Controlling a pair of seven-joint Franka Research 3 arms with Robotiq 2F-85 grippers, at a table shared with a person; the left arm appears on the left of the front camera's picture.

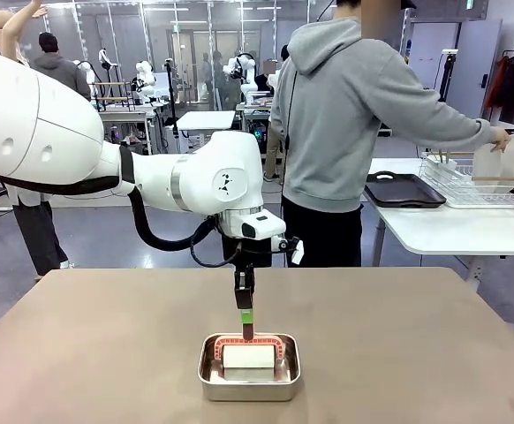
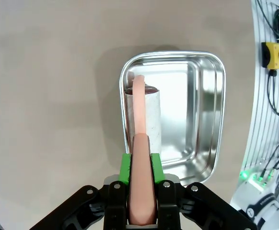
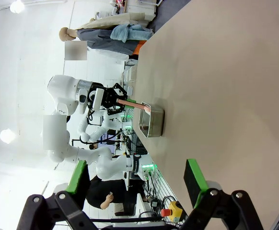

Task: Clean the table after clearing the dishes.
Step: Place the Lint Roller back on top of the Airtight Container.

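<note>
Two-sided pinching with the left gripper [image 2: 141, 163]: squeezing the salmon-pink handle [image 2: 139, 110] of a lint roller between both green pads [image 2: 125, 167], touching it on either side. Pointing straight down at the desk [image 1: 107, 336], with the handle running on past the fingertips. Holding the roller's white roll [image 2: 148, 120] directly below the gripper, inside a small steel pan [image 2: 221, 96] and against the pan wall nearest the fingertips; whether resting on the pan floor or hanging just above it, cannot tell. Sitting on the brownish desk top, straight under the left gripper, the pan itself.

Spreading wide, the right gripper [image 3: 137, 165], with nothing between its green pads, and looking along the desk surface at the pan and the left arm, well ahead of it.

Standing well beyond the left gripper, at a white side table off to its right, a person [image 1: 345, 115], turned away, with one hand [image 1: 502, 139] reaching over a white plate [image 1: 502, 162] propped upright in a wire rack [image 1: 456, 187]. Lying just beside that rack, a dark tray [image 1: 404, 190].
</note>
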